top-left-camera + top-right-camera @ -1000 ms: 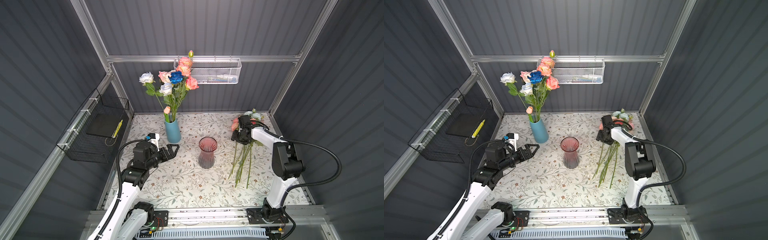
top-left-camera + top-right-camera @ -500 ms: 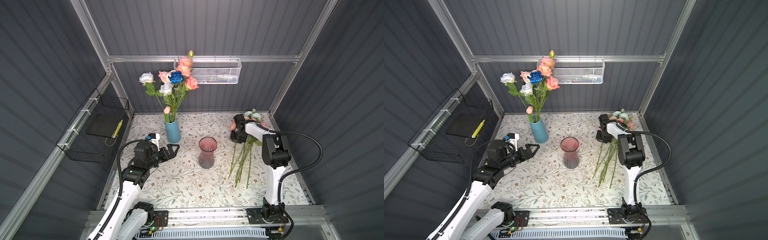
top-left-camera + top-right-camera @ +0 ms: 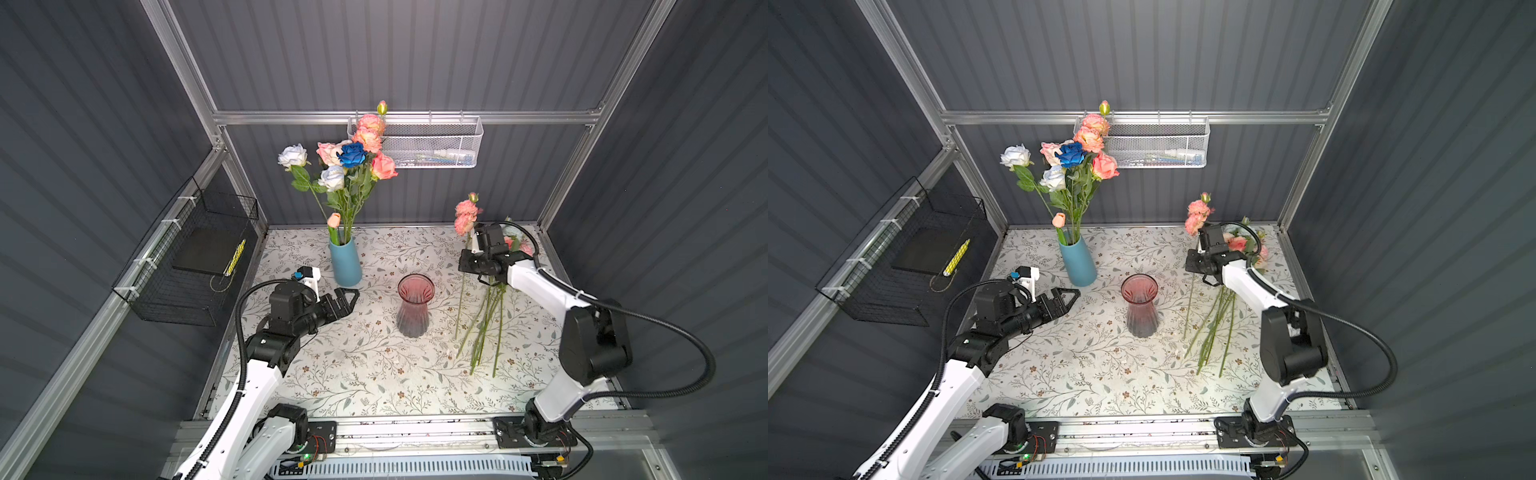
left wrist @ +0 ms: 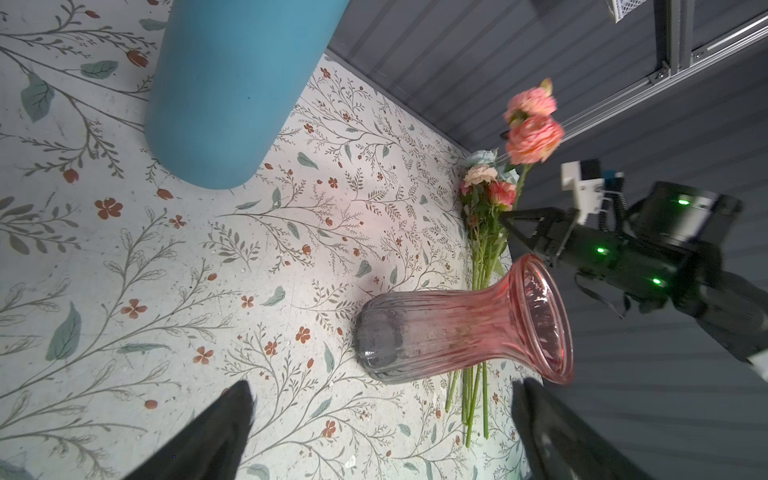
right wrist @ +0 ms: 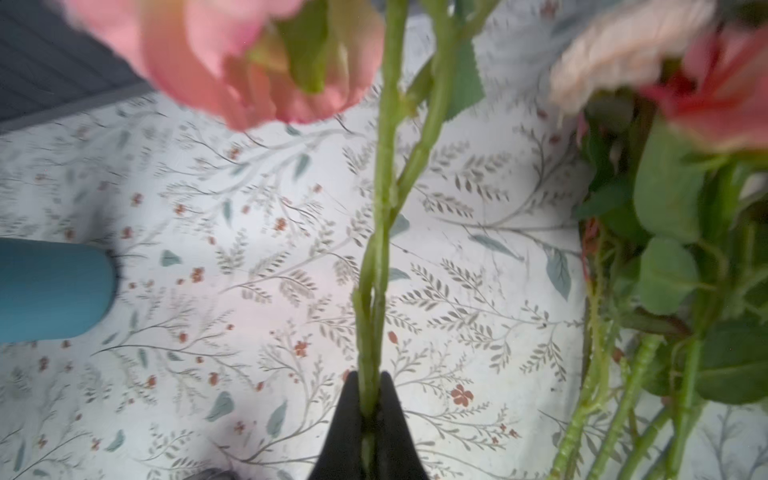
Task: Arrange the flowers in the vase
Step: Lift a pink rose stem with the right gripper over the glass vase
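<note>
- The right hand (image 5: 369, 395) is clenched on the green stem of one pink flower (image 3: 464, 216).
- The stem's long axis runs through that hand from front to rear of the desk (image 3: 374, 374). The pink heads and a bud stand above and beyond the hand, toward the rear wall. The cut end trails below the hand toward the front edge; I cannot tell whether it touches the desk.
- The other flowers (image 3: 486, 328) lie flat just beside this hand on its outer side, stems roughly parallel, heads rearward.
- The pink glass vase (image 3: 415, 307) stands upright between the two hands.
- The left hand (image 3: 348, 300) hovers released, jaws wide, with the blue vase (image 3: 345, 262) and its bouquet just behind it.
- A second ago the right hand sat low over the pile's heads. Its jaws have since closed, and the pink heads have risen clear of the pile. The left hand has not moved.
</note>
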